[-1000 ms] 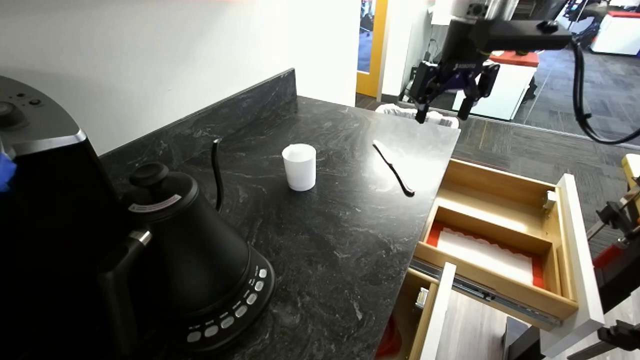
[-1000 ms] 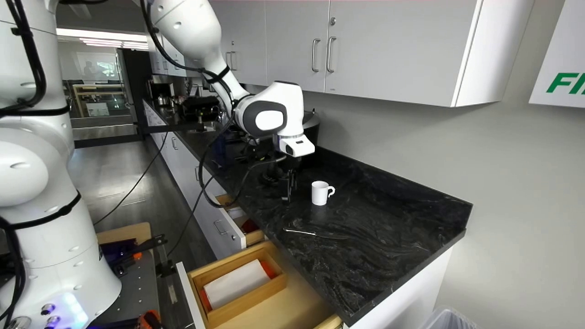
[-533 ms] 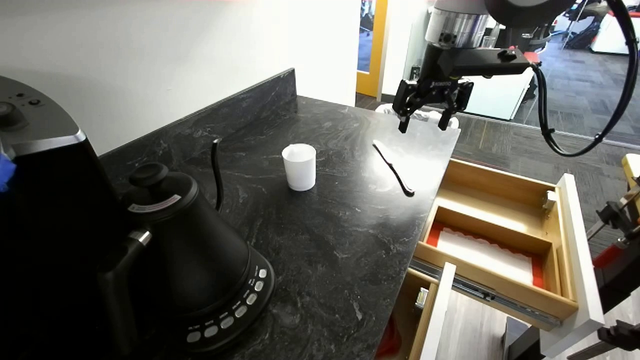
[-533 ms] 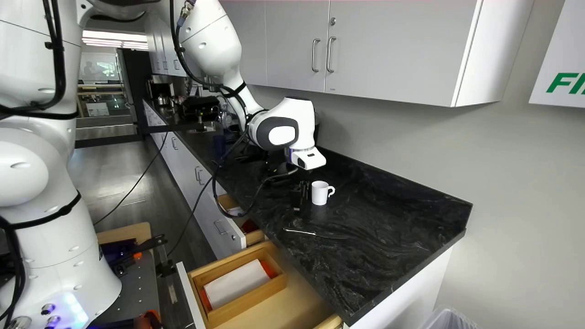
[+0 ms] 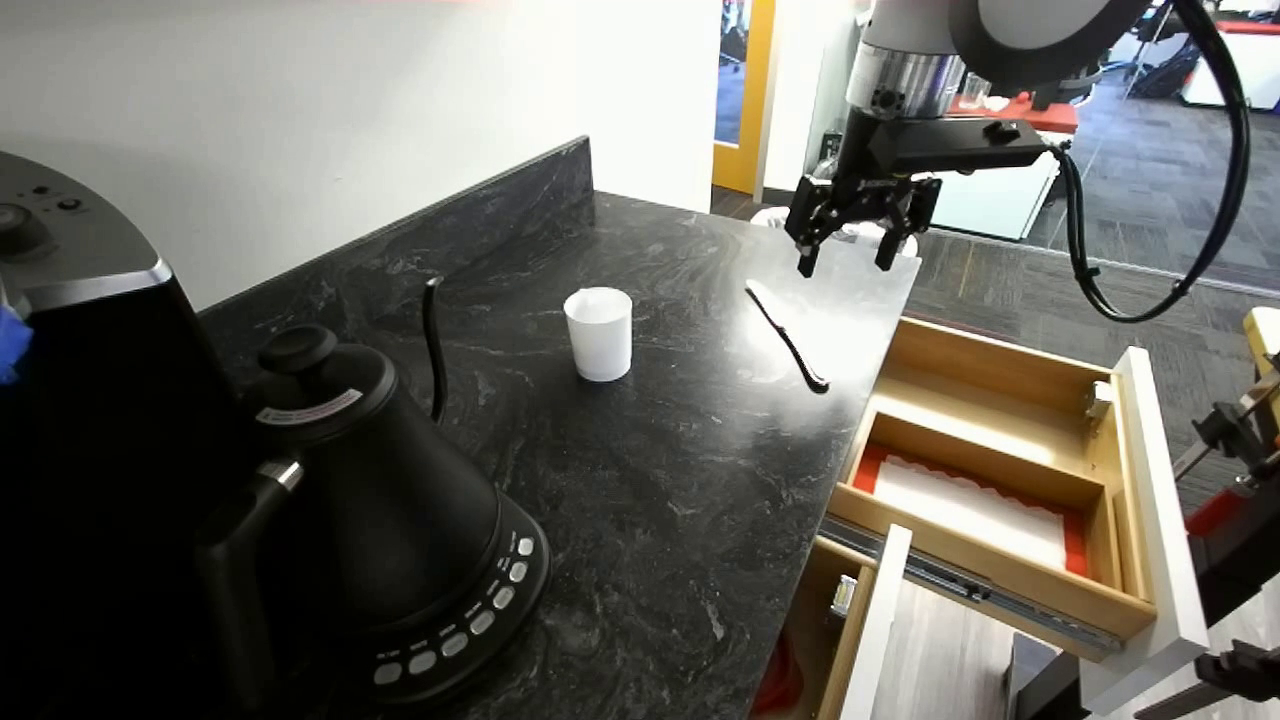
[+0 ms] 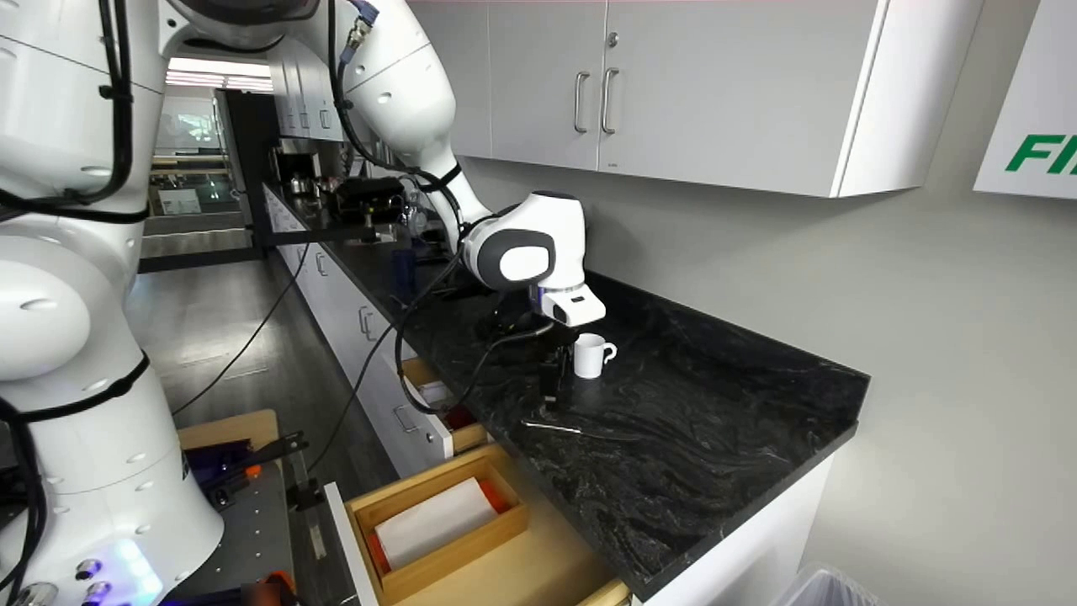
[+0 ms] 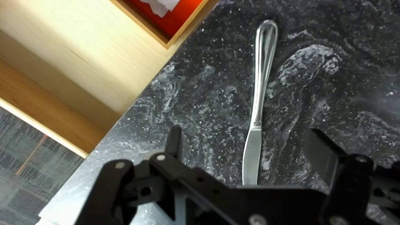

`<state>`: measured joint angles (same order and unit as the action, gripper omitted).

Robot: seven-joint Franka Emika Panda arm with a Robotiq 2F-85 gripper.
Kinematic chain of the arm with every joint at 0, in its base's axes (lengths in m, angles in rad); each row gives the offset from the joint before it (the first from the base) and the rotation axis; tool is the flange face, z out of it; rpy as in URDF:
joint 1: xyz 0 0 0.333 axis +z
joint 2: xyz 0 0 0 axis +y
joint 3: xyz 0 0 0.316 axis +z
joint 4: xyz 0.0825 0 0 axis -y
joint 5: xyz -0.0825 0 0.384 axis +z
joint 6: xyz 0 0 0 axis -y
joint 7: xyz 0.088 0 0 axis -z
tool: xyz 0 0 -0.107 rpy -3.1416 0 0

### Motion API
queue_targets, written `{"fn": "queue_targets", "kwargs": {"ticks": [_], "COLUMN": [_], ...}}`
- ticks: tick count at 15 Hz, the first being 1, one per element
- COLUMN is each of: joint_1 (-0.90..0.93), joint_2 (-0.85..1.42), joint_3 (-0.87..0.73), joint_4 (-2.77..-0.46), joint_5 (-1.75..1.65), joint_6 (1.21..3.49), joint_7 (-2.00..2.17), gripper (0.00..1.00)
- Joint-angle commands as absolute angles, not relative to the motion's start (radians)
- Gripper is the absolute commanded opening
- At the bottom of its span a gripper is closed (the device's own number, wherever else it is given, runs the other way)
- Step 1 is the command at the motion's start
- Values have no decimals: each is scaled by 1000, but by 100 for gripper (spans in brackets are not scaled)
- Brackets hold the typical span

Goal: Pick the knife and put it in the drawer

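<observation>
knife (image 7: pixel 258 104) — silver, worktop (image 5: pixel 640 480) — black with grey-white swirls, claw (image 5: pixel 846 264) black, cup (image 5: pixel 600 335) plain white, drawer (image 5: pixel 1000 380) pale wood, white-fronted

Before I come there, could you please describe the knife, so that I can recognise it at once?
Look for the dark, marbled countertop and, on it, the white cup. Between this cup and the wide open drawer, the knife lies flat, close to the countertop's edge. It is slim, shiny metal with a rounded handle end, whereas the cup stands upright and the kettle is bulky and black.
</observation>
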<state>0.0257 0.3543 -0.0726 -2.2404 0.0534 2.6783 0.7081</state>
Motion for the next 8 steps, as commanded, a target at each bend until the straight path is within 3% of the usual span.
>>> {"fn": "queue_targets", "kwargs": {"ticks": [1, 8], "joint_1": [43, 46], "joint_2": [370, 395], "joint_3": [-89, -95], "joint_4": [-2246, -2242], "joint_5": [68, 63], "joint_6": [2711, 2731], "joint_7": [687, 675], "gripper": [100, 100]}}
